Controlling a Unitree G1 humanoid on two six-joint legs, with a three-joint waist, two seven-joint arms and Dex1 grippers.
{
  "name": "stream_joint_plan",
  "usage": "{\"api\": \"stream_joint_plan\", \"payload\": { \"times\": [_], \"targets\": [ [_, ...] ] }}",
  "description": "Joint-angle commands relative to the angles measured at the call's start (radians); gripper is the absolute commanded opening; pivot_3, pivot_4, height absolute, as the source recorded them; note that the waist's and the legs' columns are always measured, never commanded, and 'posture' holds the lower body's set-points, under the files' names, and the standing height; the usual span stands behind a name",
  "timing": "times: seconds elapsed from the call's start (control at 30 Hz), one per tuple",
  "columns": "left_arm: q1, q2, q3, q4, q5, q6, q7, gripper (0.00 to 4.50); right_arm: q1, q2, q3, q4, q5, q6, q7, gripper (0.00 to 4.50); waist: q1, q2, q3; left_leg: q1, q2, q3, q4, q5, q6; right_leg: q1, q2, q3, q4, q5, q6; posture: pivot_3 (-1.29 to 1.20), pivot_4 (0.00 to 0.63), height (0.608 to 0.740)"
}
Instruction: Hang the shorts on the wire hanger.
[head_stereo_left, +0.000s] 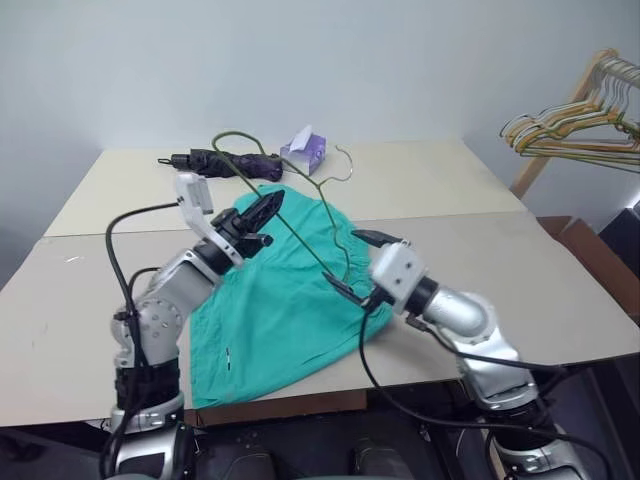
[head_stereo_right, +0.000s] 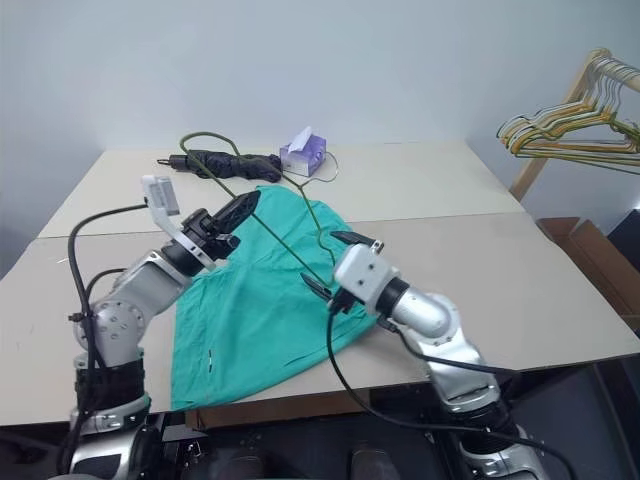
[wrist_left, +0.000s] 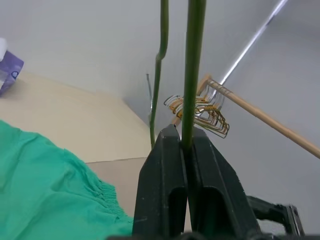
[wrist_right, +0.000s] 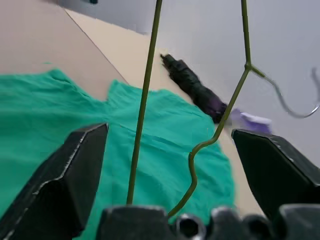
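Note:
The teal-green shorts lie flat on the near table, one leg reaching to its front edge. The thin olive wire hanger is held tilted in the air above them, its hook pointing toward the far side. My left gripper is shut on the bottom wire of the hanger; the left wrist view shows the wire pinched between the black fingers. My right gripper stands open around the hanger's lower corner, with the wire passing free between its spread fingers over the shorts.
A dark folded umbrella and a purple tissue box sit on the far table. A wooden rack with a bunch of hangers stands at the right, a cardboard box below it. The table's front edge is close to me.

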Motion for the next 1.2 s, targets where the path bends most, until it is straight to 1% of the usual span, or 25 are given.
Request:
{"api": "stream_joint_plan", "payload": {
  "times": [0.03,0.1,0.17,0.27,0.37,0.43,0.5,0.67,0.9,1.13,1.2],
  "targets": [
    [-0.068,0.105,0.064,0.019,-0.052,-0.013,-0.223,0.00,-0.101,-0.071,-0.183,-0.046,0.386,0.313,0.130,4.47,0.000,0.000,0.000,0.000,0.000,0.000,0.000,0.000,0.000,0.000,0.000,0.000,0.000,0.000,0.000,-0.01,0.000,0.740],
    [-0.099,0.167,0.098,0.061,-0.114,0.019,-0.358,0.00,-0.180,-0.127,-0.225,0.018,0.517,0.484,0.178,4.47,-0.003,0.000,0.000,0.000,0.000,0.000,0.000,0.000,0.000,0.000,0.000,0.000,-0.001,0.000,0.000,-0.02,0.000,0.740],
    [-0.119,0.231,0.129,0.109,-0.174,0.056,-0.515,0.00,-0.247,-0.196,-0.217,0.087,0.590,0.589,0.267,4.47,-0.007,0.001,0.000,0.001,0.000,0.000,0.000,0.000,0.000,0.000,0.000,-0.001,0.000,0.000,0.000,-0.03,0.000,0.740],
    [-0.139,0.308,0.127,0.174,-0.171,0.072,-0.692,0.00,-0.319,-0.270,-0.156,0.170,0.639,0.676,0.399,4.47,-0.009,0.001,0.000,0.001,0.000,0.000,-0.002,0.000,0.000,0.000,0.000,-0.001,-0.001,-0.001,-0.001,-0.02,0.000,0.740],
    [-0.159,0.330,0.118,0.221,-0.158,0.070,-0.778,0.00,-0.371,-0.293,-0.070,0.221,0.642,0.719,0.495,4.47,-0.008,0.001,0.000,0.000,0.000,0.000,-0.002,0.000,0.000,0.000,0.000,-0.001,-0.001,-0.001,-0.001,-0.02,0.000,0.740],
    [-0.168,0.326,0.116,0.233,-0.150,0.063,-0.803,0.00,-0.399,-0.277,-0.026,0.236,0.643,0.744,0.514,4.47,-0.008,0.001,0.000,0.000,0.000,0.000,-0.001,0.000,0.000,0.000,0.000,-0.001,-0.001,-0.001,0.000,-0.02,0.000,0.740],
    [-0.171,0.313,0.113,0.232,-0.135,0.046,-0.805,0.00,-0.415,-0.245,0.001,0.232,0.631,0.742,0.497,4.47,-0.007,0.001,0.000,-0.001,0.000,-0.001,-0.001,0.000,0.000,-0.001,0.000,-0.002,-0.001,-0.001,0.000,-0.01,0.000,0.740],
    [-0.162,0.280,0.125,0.205,-0.140,0.048,-0.790,0.00,-0.463,-0.150,-0.022,0.258,0.650,0.794,0.403,4.47,-0.005,0.001,0.000,-0.002,0.000,-0.001,-0.001,0.000,0.000,-0.002,0.000,-0.002,0.000,-0.001,0.000,-0.01,0.000,0.740],
    [-0.165,0.256,0.117,0.207,-0.122,0.038,-0.797,0.00,-0.491,-0.111,-0.026,0.259,0.672,0.848,0.389,4.47,-0.001,0.001,0.000,-0.003,0.000,-0.001,-0.001,0.000,0.000,-0.002,0.000,-0.002,-0.001,-0.001,0.000,-0.01,0.000,0.740],
    [-0.178,0.237,0.115,0.225,-0.117,0.036,-0.809,0.00,-0.496,-0.096,-0.019,0.264,0.671,0.851,0.374,4.47,-0.002,0.001,0.000,-0.003,0.000,-0.002,-0.001,0.000,0.000,-0.002,0.000,-0.002,-0.001,-0.001,0.000,-0.01,0.000,0.740],
    [-0.177,0.236,0.112,0.230,-0.117,0.038,-0.818,0.00,-0.500,-0.095,-0.021,0.267,0.669,0.846,0.379,4.08,-0.003,0.001,0.000,-0.003,0.000,-0.002,-0.001,0.000,0.000,-0.002,0.000,-0.002,-0.001,-0.001,0.000,-0.02,0.000,0.740]
  ]
}}
